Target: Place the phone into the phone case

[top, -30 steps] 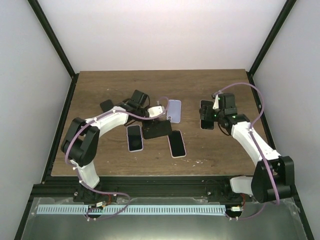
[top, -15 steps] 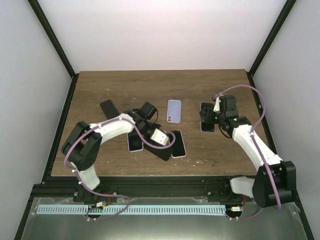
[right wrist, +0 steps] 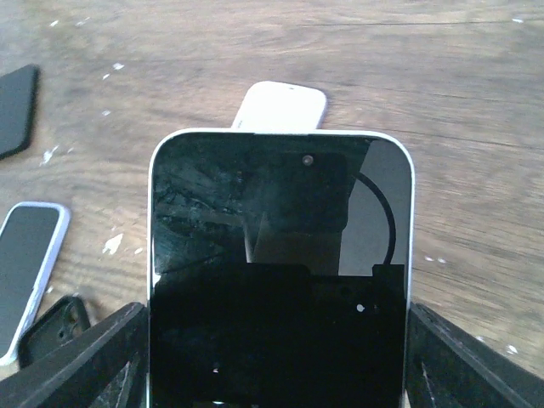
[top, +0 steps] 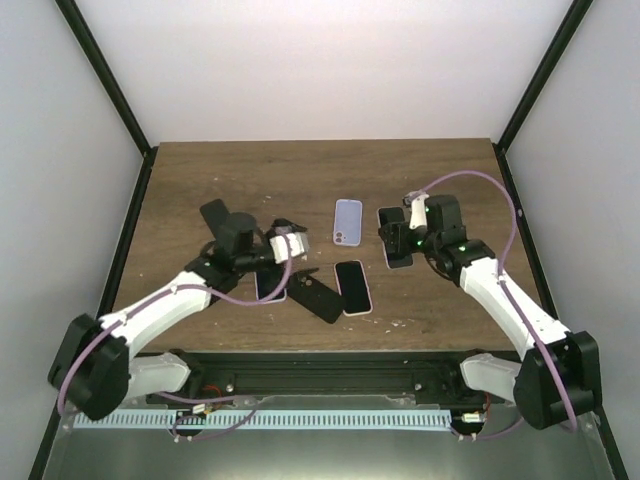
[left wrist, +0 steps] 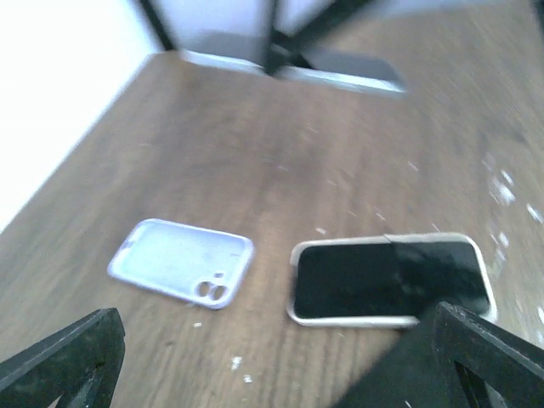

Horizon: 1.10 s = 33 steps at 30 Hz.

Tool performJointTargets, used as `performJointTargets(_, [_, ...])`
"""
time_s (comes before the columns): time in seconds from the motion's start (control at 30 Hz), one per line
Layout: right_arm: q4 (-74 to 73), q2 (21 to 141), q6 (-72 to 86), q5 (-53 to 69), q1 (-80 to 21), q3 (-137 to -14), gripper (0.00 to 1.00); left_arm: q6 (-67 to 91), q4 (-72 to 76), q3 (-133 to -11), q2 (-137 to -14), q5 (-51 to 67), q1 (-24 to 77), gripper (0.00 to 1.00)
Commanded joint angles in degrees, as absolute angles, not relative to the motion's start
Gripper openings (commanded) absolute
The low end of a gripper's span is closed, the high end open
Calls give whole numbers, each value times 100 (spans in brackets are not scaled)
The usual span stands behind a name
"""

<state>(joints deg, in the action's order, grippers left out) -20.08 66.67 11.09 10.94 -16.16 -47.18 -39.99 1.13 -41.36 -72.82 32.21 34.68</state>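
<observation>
My right gripper (top: 397, 241) is shut on a dark-screened phone (right wrist: 280, 255) and holds it by its long edges above the table. Just beyond the phone's top edge lies the empty lavender phone case (right wrist: 280, 105), flat and hollow side up (top: 348, 222). My left gripper (top: 283, 243) stands open and empty, left of the case and well above the table. In the left wrist view its fingers (left wrist: 64, 365) frame the lavender case (left wrist: 181, 262) and a white-rimmed phone (left wrist: 391, 279) lying face up.
A black case (top: 315, 298) lies slantwise at centre front, next to the white-rimmed phone (top: 352, 287). Another phone (top: 269, 287) lies partly under my left arm. A black slab (top: 213, 213) sits at the back left.
My left gripper has opened, let go of the black case near the table's front and risen. My right gripper has carried its phone leftward, closer to the lavender case.
</observation>
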Motion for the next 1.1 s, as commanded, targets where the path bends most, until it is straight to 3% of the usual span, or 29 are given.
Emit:
performJointTargets(0.0, [-1498, 6447, 638, 1416, -2097, -4718, 55, -571, 1229, -4045, -6546, 2041, 3171, 100])
performJointTargets(0.07, [-1398, 6446, 539, 1585, -2331, -4696, 54, 564, 165, -4494, -6437, 1051, 3007, 100])
performJointTargets(0.23, [-1314, 6830, 412, 1535, -3042, -4782, 54, 1909, -1670, -5416, -6614, 1472, 2081, 100])
performJointTargets(0.47, [-1352, 7692, 181, 1135, -4063, -5111, 54, 3350, -1435, -4784, -6578, 3528, 705, 94])
performJointTargets(0.63, [-1494, 8397, -60, 892, -4665, -5433, 54, 3838, -1049, -4279, -6599, 4272, 137, 87])
performJointTargets(1.07, [-2175, 9808, -343, 355, -5388, -6363, 55, 3585, -1444, -4016, -6498, 4105, 91, 81])
